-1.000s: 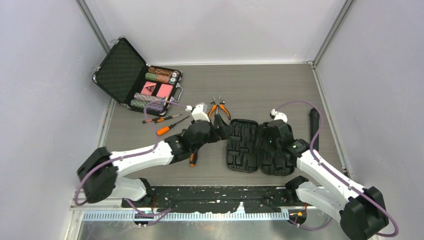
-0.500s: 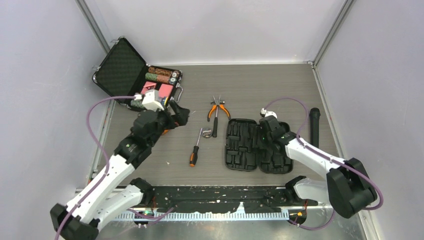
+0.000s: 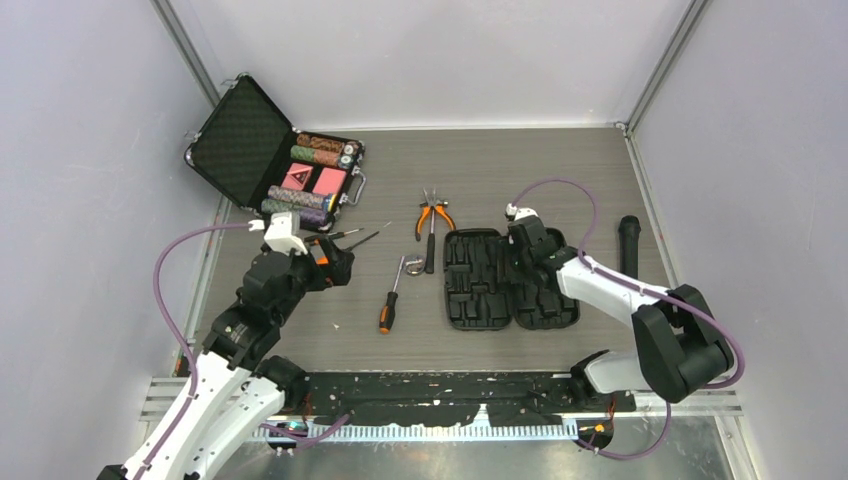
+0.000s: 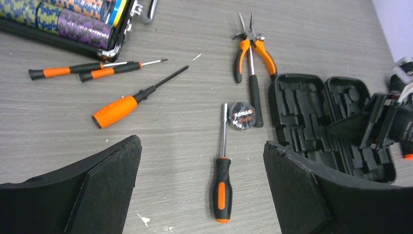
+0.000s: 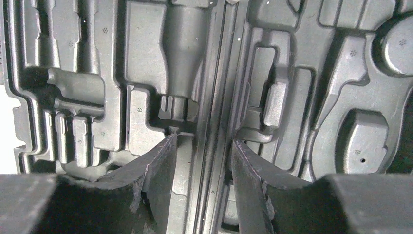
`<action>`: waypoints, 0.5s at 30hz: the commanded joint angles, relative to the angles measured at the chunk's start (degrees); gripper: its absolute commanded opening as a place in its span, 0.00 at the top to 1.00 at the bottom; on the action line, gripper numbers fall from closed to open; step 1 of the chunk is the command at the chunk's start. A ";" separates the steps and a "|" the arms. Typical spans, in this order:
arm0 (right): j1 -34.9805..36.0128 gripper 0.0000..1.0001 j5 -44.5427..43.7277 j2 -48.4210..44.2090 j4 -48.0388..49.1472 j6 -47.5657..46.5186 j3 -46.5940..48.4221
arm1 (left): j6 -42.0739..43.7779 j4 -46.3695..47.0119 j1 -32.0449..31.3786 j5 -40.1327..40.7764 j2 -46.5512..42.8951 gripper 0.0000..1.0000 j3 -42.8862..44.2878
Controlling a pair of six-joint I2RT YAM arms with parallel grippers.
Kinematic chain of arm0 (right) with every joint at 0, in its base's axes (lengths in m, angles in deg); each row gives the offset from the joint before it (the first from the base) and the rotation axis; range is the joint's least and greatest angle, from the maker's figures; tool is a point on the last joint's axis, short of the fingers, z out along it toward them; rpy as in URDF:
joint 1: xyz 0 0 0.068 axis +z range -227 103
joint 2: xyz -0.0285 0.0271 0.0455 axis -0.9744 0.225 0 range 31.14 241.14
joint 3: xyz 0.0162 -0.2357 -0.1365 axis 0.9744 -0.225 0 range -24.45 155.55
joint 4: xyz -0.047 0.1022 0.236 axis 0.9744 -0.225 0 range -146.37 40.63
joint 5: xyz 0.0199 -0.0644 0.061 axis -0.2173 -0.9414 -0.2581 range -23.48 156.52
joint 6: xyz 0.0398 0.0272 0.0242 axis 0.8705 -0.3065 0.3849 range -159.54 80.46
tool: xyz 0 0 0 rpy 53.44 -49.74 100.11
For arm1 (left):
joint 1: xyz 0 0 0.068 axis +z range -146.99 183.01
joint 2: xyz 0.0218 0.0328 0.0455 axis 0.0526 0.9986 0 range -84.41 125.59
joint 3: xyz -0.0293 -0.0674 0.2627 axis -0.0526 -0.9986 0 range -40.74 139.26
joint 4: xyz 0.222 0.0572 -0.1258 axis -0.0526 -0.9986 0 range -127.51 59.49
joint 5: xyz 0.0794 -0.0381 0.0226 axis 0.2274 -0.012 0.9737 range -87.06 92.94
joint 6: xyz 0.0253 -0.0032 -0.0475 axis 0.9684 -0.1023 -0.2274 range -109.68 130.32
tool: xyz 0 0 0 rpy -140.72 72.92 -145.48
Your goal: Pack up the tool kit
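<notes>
Case (image 3: 480, 290) open, flat, slots empty, centre-right | right gripper (image 5: 202, 141) half apart astride its hinge, grip unclear | left gripper (image 4: 202, 141) wide apart, empty, near screwdriver (image 4: 116, 109) | advice: centre over orange handle, descend square, clamp across it.

Black tool kit (image 3: 485, 290), orange-black screwdriver (image 3: 387, 305)
</notes>
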 commanded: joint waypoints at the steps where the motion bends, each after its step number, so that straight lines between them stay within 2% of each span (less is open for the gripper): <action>1: -0.15 0.50 -0.26 -2.15 -0.08 -1.55 4.23 | 1.77 -3.34 0.35 -0.13 -0.59 0.04 -0.54; 10: -0.20 0.36 -1.46 -14.82 -5.87 -1.73 7.37 | 4.49 -6.10 0.39 -1.92 7.37 0.03 2.81; 15: -0.14 0.31 -0.79 -21.78 -5.44 -0.79 4.82 | 3.64 -3.23 1.38 -2.64 13.52 0.03 4.19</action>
